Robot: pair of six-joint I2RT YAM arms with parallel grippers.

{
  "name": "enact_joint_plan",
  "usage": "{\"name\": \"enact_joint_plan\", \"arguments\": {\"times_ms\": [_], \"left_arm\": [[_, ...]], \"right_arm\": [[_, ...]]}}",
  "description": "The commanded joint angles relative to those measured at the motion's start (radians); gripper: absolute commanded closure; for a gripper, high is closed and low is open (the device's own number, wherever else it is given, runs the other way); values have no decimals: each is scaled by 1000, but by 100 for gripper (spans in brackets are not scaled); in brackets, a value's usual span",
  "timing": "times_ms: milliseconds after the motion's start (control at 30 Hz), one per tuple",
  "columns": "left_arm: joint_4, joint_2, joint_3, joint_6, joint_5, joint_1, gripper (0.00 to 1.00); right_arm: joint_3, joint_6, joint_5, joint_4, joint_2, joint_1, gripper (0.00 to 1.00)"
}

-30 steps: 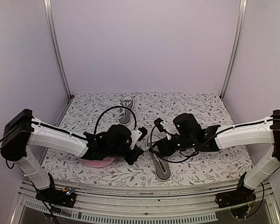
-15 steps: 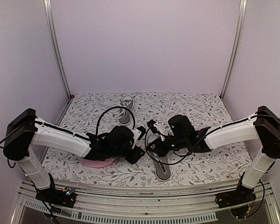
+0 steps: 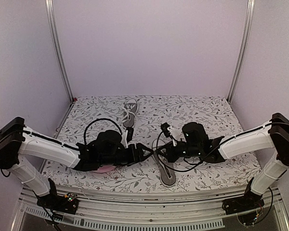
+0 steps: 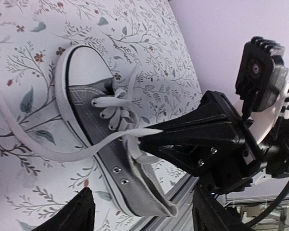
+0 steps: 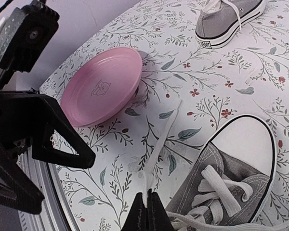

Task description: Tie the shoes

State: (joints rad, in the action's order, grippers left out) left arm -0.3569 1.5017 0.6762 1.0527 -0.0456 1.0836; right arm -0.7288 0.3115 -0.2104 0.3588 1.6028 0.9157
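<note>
The near shoe [image 3: 166, 174] is a grey sneaker lying at the table's front, toe pointing away. My right gripper [image 5: 147, 206] is shut on one of its white laces [image 5: 164, 139], which trails loose over the cloth to the shoe's left. In the left wrist view the same pinch [image 4: 144, 140] shows just above the shoe's open collar [image 4: 149, 192]. My left gripper [image 3: 143, 153] stands open just left of it, holding nothing, its fingers [image 5: 58, 130] wide apart. The second shoe [image 3: 130, 111] sits at the back.
A round pink plate [image 5: 103, 84] lies left of the near shoe, mostly hidden under the left arm in the top view. The flowered cloth [image 3: 207, 115] covers the table. Metal posts [image 3: 58, 53] stand at the back corners, and the front rail [image 3: 149, 195] runs close behind the shoe's heel.
My right gripper has closed on the lace. My left gripper has opened, let go, and drawn back a little to the left and higher.
</note>
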Motion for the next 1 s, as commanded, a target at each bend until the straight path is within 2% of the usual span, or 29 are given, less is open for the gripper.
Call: {"name": "enact_joint_plan", "arguments": {"times_ms": [0, 333, 500, 800, 967], "left_arm": [[-268, 66, -11, 214, 128, 13, 30], [-409, 165, -22, 342, 161, -4, 23], [-479, 194, -46, 380, 129, -16, 21], [-575, 294, 1, 379, 175, -68, 18], [-493, 286, 42, 304, 142, -79, 17]], "right_arm": [[18, 29, 25, 71, -21, -2, 98], [38, 40, -13, 124, -31, 0, 98], [55, 34, -36, 136, -45, 0, 98], [95, 31, -115, 182, -47, 13, 98], [111, 28, -144, 190, -47, 23, 98]]}}
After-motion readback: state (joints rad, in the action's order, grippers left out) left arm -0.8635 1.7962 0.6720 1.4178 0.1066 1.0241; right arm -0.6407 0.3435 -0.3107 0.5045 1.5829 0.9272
